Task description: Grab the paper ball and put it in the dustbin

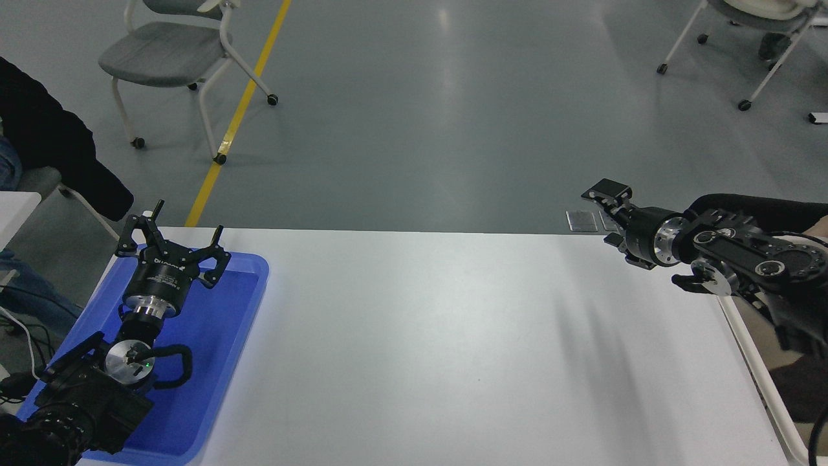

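No paper ball shows in the head view. The dustbin (767, 388) is at the right edge; only a strip of its cream rim shows, the rest is behind my right arm. My right gripper (609, 217) hangs over the table's far right corner, left of the dustbin, pointing left, open and empty. My left gripper (173, 234) is parked at the lower left over the blue tray (213, 362), open and empty.
A person's dark sleeve (763, 207) lies behind my right arm at the far right. Another person in a dark coat (45, 142) sits at the far left. Chairs (168, 58) stand on the floor beyond the white table (420, 349).
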`<action>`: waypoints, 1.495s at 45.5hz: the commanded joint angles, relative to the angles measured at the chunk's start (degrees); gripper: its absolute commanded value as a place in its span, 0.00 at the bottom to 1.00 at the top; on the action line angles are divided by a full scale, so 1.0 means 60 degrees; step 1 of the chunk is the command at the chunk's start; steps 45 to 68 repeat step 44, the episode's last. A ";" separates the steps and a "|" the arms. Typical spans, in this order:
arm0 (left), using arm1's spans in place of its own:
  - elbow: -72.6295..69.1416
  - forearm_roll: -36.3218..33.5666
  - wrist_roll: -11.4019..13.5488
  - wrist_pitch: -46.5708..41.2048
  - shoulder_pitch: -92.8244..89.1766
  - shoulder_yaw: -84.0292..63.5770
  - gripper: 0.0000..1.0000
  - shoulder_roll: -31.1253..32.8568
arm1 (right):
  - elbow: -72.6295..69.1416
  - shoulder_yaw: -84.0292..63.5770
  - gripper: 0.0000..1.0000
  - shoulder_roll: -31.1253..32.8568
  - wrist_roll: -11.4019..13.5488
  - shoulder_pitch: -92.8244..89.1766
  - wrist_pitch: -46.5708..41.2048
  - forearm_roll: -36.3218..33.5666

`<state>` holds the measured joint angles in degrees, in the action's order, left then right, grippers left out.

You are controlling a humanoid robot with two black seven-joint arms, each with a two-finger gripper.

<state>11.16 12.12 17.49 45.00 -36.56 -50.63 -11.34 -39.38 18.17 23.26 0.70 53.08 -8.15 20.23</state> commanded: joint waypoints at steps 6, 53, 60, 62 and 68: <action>0.0001 -0.0013 0.0000 0.0000 0.0000 0.0001 1.00 0.0015 | 0.0703 0.3196 1.00 -0.1444 -0.0102 -0.1081 -0.0106 -0.3750; 0.0001 -0.0013 0.0000 0.0000 0.0000 0.0001 1.00 0.0015 | 0.1553 0.5190 1.00 -0.1826 -0.0219 -0.3924 -0.3578 -0.5086; 0.0001 -0.0013 0.0000 0.0000 0.0000 0.0001 1.00 0.0015 | 0.1553 0.5190 1.00 -0.1826 -0.0219 -0.3924 -0.3578 -0.5086; 0.0001 -0.0013 0.0000 0.0000 0.0000 0.0001 1.00 0.0015 | 0.1553 0.5190 1.00 -0.1826 -0.0219 -0.3924 -0.3578 -0.5086; 0.0001 -0.0013 0.0000 0.0000 0.0000 0.0001 1.00 0.0015 | 0.1553 0.5190 1.00 -0.1826 -0.0219 -0.3924 -0.3578 -0.5086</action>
